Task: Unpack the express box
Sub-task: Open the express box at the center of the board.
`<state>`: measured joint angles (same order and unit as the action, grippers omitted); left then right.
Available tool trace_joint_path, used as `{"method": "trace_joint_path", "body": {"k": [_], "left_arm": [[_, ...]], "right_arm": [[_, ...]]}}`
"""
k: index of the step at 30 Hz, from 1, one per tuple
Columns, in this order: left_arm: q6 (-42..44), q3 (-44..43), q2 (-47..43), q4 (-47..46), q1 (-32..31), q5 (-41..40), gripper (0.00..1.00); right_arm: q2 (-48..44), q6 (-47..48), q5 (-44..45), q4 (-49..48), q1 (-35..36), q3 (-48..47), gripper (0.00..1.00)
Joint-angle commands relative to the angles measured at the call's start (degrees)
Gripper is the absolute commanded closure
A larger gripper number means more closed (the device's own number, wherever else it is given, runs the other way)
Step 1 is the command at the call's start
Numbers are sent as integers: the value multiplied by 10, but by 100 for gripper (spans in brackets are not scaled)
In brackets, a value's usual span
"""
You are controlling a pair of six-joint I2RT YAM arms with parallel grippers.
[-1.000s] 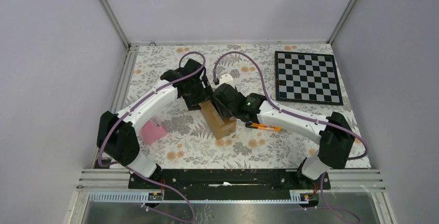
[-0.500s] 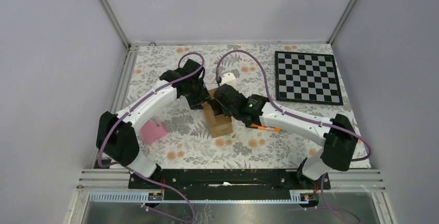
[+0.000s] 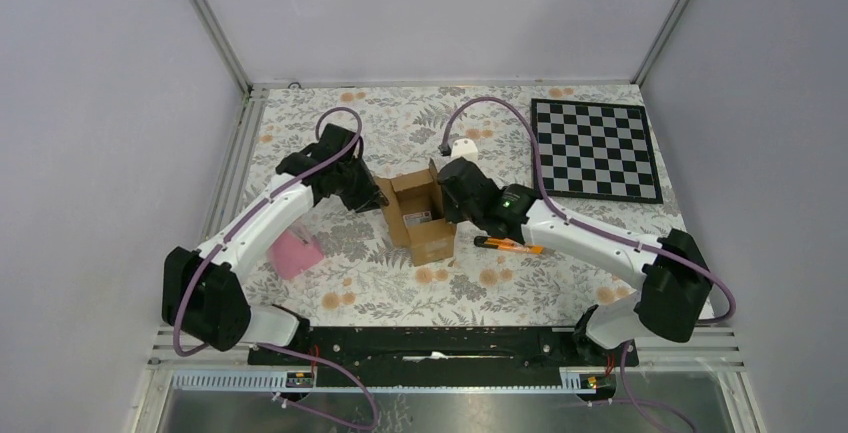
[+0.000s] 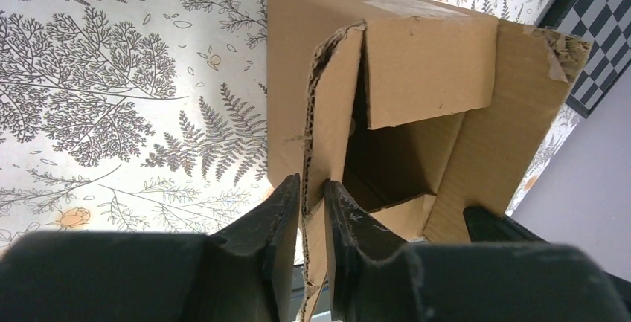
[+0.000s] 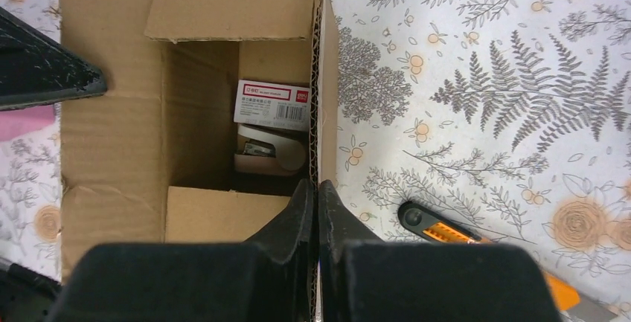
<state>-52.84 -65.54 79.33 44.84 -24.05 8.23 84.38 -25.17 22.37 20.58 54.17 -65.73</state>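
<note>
Here we hold the open express box (image 3: 420, 218) mid-counter (image 3: 330, 123), left end effector (image 4: 313, 204) clamped on its left side, right end effector (image 5: 318, 204) pinched shut on its right wall.

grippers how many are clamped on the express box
2: the left gripper pinches the left flap of the express box, the right gripper its right flap.

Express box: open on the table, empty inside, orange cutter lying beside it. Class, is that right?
Not empty: the right wrist view shows a white-labelled packet at the bottom of the express box. It stands open on the table, orange cutter beside it.
</note>
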Motion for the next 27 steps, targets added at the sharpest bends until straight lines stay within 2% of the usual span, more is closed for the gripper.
{"method": "trace_joint_path", "body": {"k": [1,3,6,9,13,16,18,21,27], "left_arm": [[7,50,-36,-62,16,25,79],[-3,77,-46,-105,19,38,83],[-17,117,-53,-163,24,51,100],[-31,159,-62,-213,37,71,100],[-30,169,-65,-221,44,68,100],[-28,166,-63,-221,45,66,100],[-25,161,-61,-220,45,67,100],[-20,152,-53,-210,45,64,100],[-12,152,-22,-202,45,76,100]], "right_arm": [[-37,-23,-56,-49,-28,33,100],[-47,-37,-75,-69,-36,50,100],[-62,-57,-107,-96,-54,80,100],[-85,-86,-146,-133,-91,125,100],[-96,-96,-169,-155,-119,162,99],[-84,-107,-199,-180,-137,188,92],[-80,-102,-209,-180,-141,188,83],[-82,-77,-183,-145,-142,162,67],[-114,-11,-131,-66,-138,87,49]]}}
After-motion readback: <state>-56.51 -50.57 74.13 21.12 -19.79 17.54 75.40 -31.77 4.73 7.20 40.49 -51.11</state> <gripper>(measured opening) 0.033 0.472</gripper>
